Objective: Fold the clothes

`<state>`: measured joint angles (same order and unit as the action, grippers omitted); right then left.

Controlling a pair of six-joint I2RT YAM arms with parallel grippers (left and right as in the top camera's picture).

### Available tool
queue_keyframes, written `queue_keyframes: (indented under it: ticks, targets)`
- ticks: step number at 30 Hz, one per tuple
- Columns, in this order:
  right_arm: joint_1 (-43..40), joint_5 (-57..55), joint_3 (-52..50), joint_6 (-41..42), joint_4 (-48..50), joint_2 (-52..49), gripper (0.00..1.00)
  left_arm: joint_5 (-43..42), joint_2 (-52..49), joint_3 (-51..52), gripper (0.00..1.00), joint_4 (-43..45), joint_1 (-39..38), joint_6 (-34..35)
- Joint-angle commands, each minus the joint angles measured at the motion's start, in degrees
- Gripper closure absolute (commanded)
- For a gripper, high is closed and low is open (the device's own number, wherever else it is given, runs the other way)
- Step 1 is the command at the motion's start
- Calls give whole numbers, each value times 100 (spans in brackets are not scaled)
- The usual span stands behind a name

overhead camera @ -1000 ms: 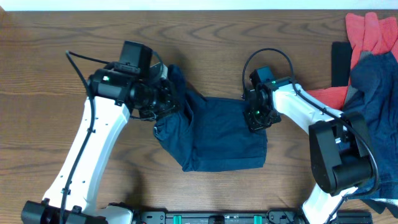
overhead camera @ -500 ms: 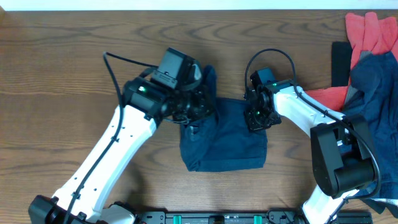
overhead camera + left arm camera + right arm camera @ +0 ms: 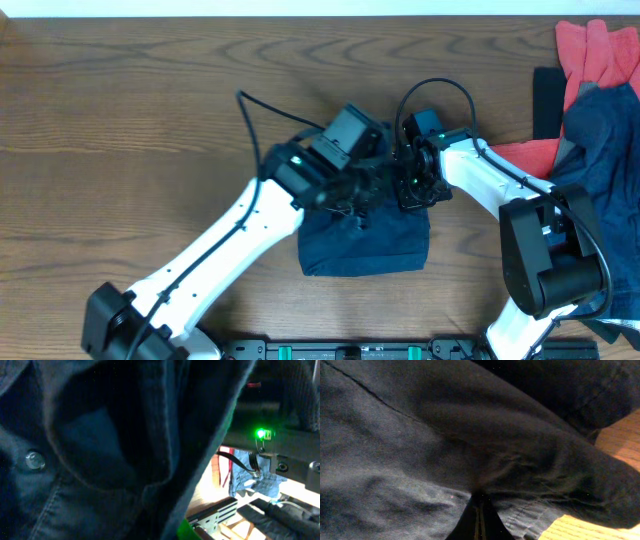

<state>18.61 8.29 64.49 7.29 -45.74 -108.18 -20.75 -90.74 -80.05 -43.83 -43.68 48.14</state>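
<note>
Plainly the right claw point(image 3: 478, 510) pinches the navy shorts point(image 3: 385, 243); whether the cloth-covered left claw point(image 3: 360, 200) grips, I cannot tell.

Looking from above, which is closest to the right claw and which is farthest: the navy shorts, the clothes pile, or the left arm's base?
1. navy shorts, mid-table, directly under the right claw and touching it.
2. clothes pile, at the table's right edge.
3. left arm's base, in the bottom-left corner, clearly farthest.
</note>
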Motion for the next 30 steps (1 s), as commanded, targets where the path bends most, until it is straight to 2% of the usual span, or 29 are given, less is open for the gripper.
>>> queue_keyframes:
  ticks: [1,3,5,10,16,24,30]
  targets:
    - [20,-203,-192,232,-52,-188,99,90,-76,33,73,138,-157,107]
    - [7,-205,-162,472,-197,-164,99,90,-79,33,55,166,-166,103]
    - [-52,-210,-39,634,-422,-70,99,61,-59,31,48,210,-133,-33]
    - [-433,-573,619,649,-1029,452,99,-85,98,20,47,262,125,-407]
    - [-1110,-1340,1738,673,-1873,1281,96,-81,525,20,47,37,918,-833]
    - [-1233,407,2028,-57,-2297,1860,95,72,299,22,36,-59,1902,-1554]
    - [-752,1180,1351,-160,-2277,1725,96,9,-490,22,34,4,2000,-1945]
